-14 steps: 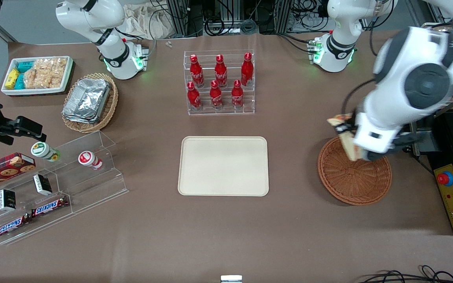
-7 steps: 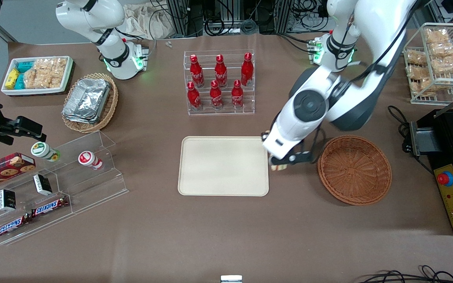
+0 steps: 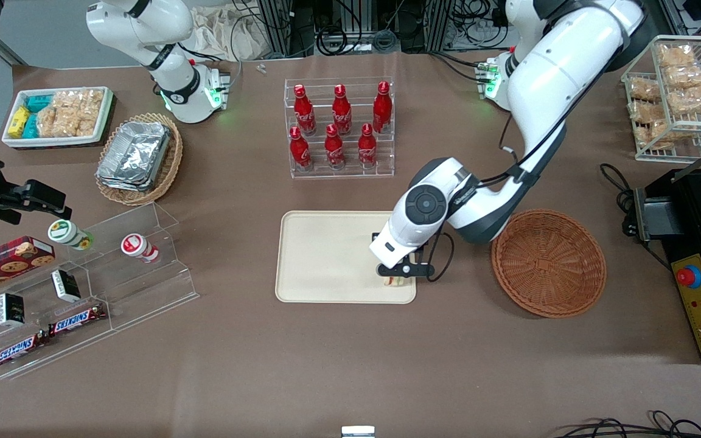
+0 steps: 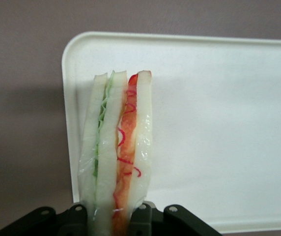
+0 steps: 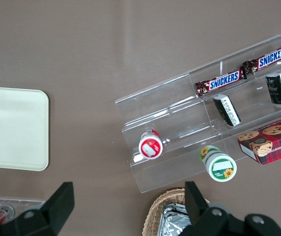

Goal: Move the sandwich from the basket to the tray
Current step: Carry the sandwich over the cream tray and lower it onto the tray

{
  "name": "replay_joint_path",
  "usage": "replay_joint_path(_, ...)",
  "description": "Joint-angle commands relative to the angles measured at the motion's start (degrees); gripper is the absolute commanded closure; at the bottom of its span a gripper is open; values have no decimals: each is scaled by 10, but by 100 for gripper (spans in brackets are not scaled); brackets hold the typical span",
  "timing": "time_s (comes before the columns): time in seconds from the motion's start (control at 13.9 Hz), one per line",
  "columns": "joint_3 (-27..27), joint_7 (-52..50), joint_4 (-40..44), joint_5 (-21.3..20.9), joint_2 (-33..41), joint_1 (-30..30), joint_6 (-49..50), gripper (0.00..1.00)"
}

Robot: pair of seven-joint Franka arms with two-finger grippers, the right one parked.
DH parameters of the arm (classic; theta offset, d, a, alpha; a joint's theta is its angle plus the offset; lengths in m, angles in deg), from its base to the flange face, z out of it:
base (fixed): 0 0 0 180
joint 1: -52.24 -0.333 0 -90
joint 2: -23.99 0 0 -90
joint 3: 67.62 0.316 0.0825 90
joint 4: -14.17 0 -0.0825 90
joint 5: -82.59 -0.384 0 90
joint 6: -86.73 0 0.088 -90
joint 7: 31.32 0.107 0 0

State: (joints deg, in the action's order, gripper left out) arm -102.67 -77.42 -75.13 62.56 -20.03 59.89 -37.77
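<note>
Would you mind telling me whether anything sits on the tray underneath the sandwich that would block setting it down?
Nothing visible does. The gripper holds the sandwich over the tray's corner nearest the basket, and the tray surface beneath it is bare.

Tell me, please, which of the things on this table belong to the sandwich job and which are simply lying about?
Part of the job:
- sandwich, clamped in the gripper above the tray's corner nearest the basket
- tray
- basket, no sandwich in it

Lying about:
- red bottles in a clear rack
- foil containers
- Snickers bars
- cookie box
- snack packets
</note>
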Motion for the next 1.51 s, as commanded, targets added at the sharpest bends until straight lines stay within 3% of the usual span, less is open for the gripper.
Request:
replay_joint_path(0.0,5,-4,14,-22,-19,5,0,100)
replay_joint_path(0.22,6,-5,14,-34,-33,10,1,99)
replay_joint_path(0.29,6,-7,14,-34,-34,10,1,89)
replay_joint_path(0.36,6,-18,15,-34,-40,13,1,61)
replay_joint_path(0.43,6,-38,15,-34,-41,17,1,25)
replay_joint_path(0.5,6,-43,16,-35,-41,17,2,0)
replay_joint_path(1.01,5,-58,35,-23,35,1,80,0)
replay_joint_path(1.23,0,-65,62,32,93,-52,160,0)
replay_joint_path(1.44,1,-44,58,56,160,-93,232,0)
